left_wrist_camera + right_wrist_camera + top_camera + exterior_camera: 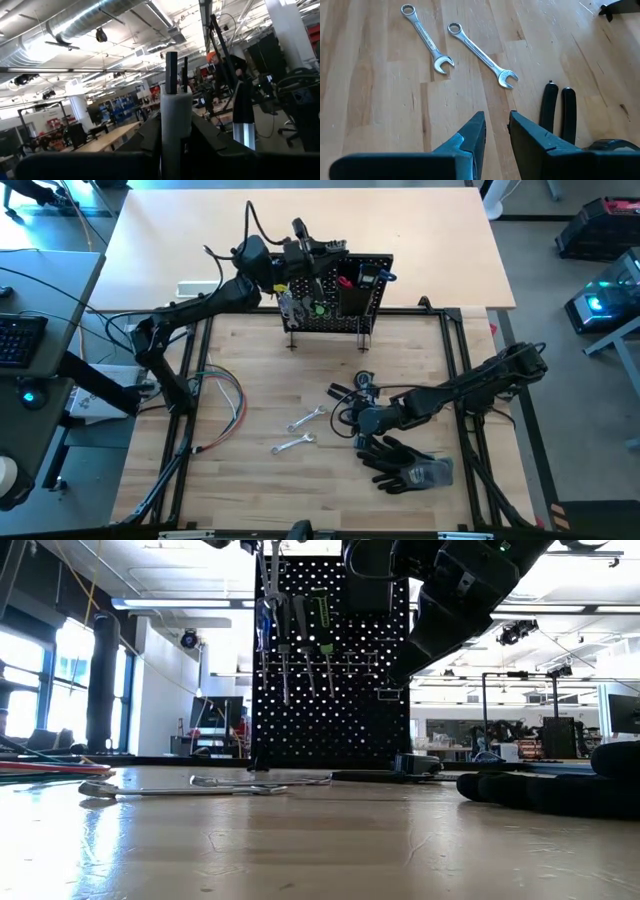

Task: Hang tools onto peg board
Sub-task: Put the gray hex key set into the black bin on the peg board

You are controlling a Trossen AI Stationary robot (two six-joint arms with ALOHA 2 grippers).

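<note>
Left gripper is up at the peg board, fingers clamped on a grey-handled tool (driver, maybe). Right gripper hovers in front of the board near two silver wrenches, fingers slightly apart, holding nothing.

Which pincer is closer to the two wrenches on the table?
The right pincer: it sits just beside the wrenches, low over the table. The left pincer is far off, up at the peg board.
</note>
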